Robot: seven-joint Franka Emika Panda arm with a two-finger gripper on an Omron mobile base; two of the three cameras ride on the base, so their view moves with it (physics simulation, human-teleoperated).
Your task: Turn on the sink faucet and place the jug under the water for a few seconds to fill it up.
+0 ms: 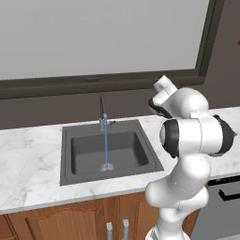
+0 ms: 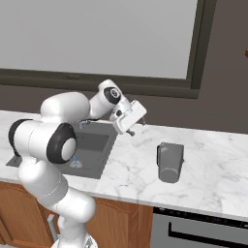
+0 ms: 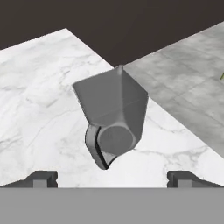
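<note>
Faucet [image 1: 101,114]: on; behind my fingers, off toward the sink.
Water [image 1: 106,145]: thin blue stream falling straight into the sink [image 1: 108,151], ending near the drain.
Jug [image 2: 169,162]: standing on the desk [image 2: 213,164], ahead of my fingers and below them, well apart from the sink. In the hand view, the jug [image 3: 114,117] sits centred between my fingers, its loop handle turned toward me.
My fingers [image 2: 130,127]: spread wide, holding nothing, hovering above the desk between sink and jug.
Step in hand: as I judge it, faucet done; reaching for the jug.
Next move: go forward and down until the jug's body lies between my fingers, close, lift, carry it back under the stream.
</note>
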